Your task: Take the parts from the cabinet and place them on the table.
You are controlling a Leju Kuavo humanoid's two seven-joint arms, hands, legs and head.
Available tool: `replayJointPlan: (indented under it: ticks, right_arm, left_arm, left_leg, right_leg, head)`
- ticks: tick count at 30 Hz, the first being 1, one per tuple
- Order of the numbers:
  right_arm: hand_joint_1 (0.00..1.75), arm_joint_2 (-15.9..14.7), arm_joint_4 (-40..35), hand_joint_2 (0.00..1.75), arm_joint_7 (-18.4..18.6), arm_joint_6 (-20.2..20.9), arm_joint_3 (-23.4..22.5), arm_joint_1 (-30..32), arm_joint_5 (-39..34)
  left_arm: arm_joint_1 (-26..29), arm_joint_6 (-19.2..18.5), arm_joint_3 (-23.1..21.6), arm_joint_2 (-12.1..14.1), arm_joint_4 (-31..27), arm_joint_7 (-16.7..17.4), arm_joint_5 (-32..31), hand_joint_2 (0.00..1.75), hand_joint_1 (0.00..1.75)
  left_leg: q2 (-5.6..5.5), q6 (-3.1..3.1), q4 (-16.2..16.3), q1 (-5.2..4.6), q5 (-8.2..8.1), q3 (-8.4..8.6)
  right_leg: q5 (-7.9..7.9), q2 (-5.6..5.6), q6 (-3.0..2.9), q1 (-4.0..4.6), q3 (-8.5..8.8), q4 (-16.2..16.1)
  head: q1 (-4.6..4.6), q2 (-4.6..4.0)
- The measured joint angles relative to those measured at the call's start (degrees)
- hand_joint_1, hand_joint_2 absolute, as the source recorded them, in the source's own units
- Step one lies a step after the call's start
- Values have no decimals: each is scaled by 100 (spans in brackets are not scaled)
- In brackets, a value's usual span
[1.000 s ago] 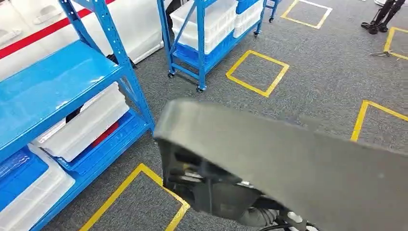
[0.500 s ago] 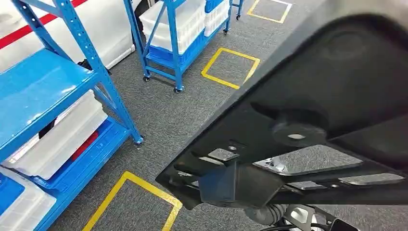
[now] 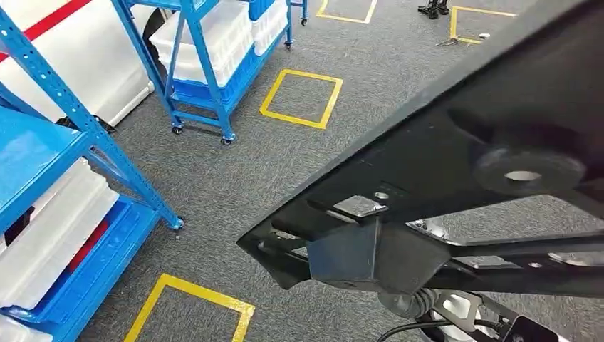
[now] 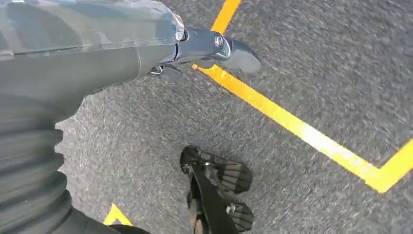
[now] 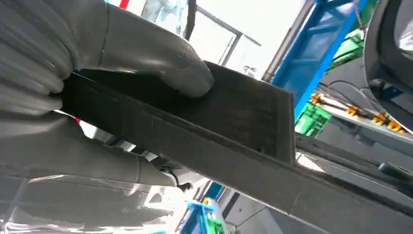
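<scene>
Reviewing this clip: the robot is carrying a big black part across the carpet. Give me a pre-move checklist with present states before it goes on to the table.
1. Right hand grips the black part: ok, thumb and fingers clamp its edge in the right wrist view.
2. Left hand free: ok, it holds nothing and hangs over the grey carpet.
3. Part clear of the blue shelving rack: ok, apart in the head view.
4. Wheeled blue cart out of the way: ok, it stands off near the wall.
5. Table in sight: cannot tell.
6. Forward view unblocked: not ok, the part covers much of the head view.
</scene>
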Motion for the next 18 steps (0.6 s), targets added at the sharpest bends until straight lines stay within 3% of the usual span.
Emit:
replayJointPlan:
  ticks: [1, 2, 3, 5, 7, 8, 9, 10, 12, 13, 14, 15, 16, 17, 18]
  right_arm:
    - [171, -7, 2, 175, 0, -11, 0, -19, 31]
    - [171, -20, 4, 175, 0, -29, 2, -44, 59]
    - [171, -43, 17, 175, 0, -55, 4, -67, 64]
    - [171, -94, 42, 175, 0, -99, 9, -102, 55]
    - [171, -172, 65, 175, 0, -88, 7, -108, 0]
    - [171, -210, 83, 175, 0, -79, 7, -116, 0]
    - [171, -230, 101, 175, 0, -74, 9, -173, 22]
    - [171, -243, 120, 175, 0, -74, 11, -210, 49]
    - [171, -254, 151, 175, 0, -74, 15, -183, 99]
    - [171, -267, 168, 175, 0, -70, 20, -169, 114]
    - [171, -288, 186, 175, 0, -57, 22, -159, 123]
    - [171, -304, 197, 175, 0, -50, 26, -155, 123]
    - [171, -317, 199, 175, 0, -44, 28, -156, 121]
    - [171, -326, 199, 175, 0, -37, 28, -160, 121]
    - [171, -334, 199, 175, 0, -20, 28, -179, 103]
  left_arm:
    - [-6, 2, 0, 7, 0, 26, 0, 175, 0]
    - [-10, 15, 0, 11, 0, 50, 0, 175, 0]
    - [-19, 24, 0, 22, 0, 68, 2, 175, 0]
    - [-3, 39, 0, 22, 0, 81, 26, 175, 0]
    - [0, 39, 2, 33, 0, 61, 68, 175, 0]
    - [-13, 13, 2, 31, 0, 35, 74, 175, 0]
    - [-12, -9, 2, 31, 0, 13, 74, 175, 0]
    - [-4, -18, 2, 31, 0, 9, 74, 175, 0]
    - [25, -9, 2, 31, 0, 33, 83, 175, 0]
    - [33, 9, 4, 28, 0, 53, 85, 175, 0]
    - [33, 22, 4, 22, 0, 64, 98, 175, 0]
    - [29, 24, 4, 13, 0, 68, 101, 175, 0]
    - [27, 24, 4, 4, 0, 70, 101, 175, 0]
    - [28, 28, 4, -4, 0, 70, 101, 175, 0]
    - [34, 35, 4, -4, 0, 70, 101, 175, 0]
  left_leg:
    - [-64, 9, -566, 16, 298, 260]
    - [-262, 24, -1091, 35, 520, 497]
    - [-560, 49, -1257, 53, 435, 554]
    - [-473, 82, -1291, 25, 464, 558]
    - [-357, 169, -1353, 26, 510, 578]
    - [-264, 222, -1410, 54, 556, 606]
    - [-217, 263, -1442, 41, 568, 611]
    - [-135, 280, -1443, 21, 572, 601]
    - [7, 293, -1439, 2, 564, 590]
    - [81, 292, -1432, -1, 562, 583]
    - [151, 289, -1429, -1, 558, 583]
    - [209, 279, -1424, -1, 550, 585]
    - [260, 260, -1414, 1, 536, 590]
    - [302, 235, -1391, -3, 519, 602]
    - [344, 200, -1377, -30, 495, 600]
  right_leg:
    - [-2, 67, 11, 0, 11, 8]
    - [-4, 127, 25, -3, 10, 12]
    - [6, 175, 74, 23, -20, 32]
    - [54, 297, 154, -26, -83, 22]
    - [97, 421, 246, -32, -95, -23]
    - [32, 216, 249, -32, -118, 64]
    - [-142, -43, 254, 0, -232, 278]
    - [-378, -162, 266, -5, -433, 688]
    - [-721, -232, 286, -28, -837, 1529]
    - [-736, -238, 295, -41, -939, 1740]
    - [-610, -248, 306, -56, -871, 1623]
    - [-411, -279, 313, -65, -682, 1280]
    - [-172, -349, 311, -70, -385, 746]
    - [-2, -529, 300, -65, -93, 250]
    - [-101, -735, 280, -21, 10, 11]
  head:
    - [0, 0]
    - [0, 0]
    - [0, 0]
    - [2, 0]
    - [0, 0]
    - [0, 0]
    - [2, 0]
    - [2, 0]
    - [2, 0]
    - [2, 0]
    - [2, 0]
    - [0, 0]
    - [2, 0]
    - [0, 0]
    - [2, 0]
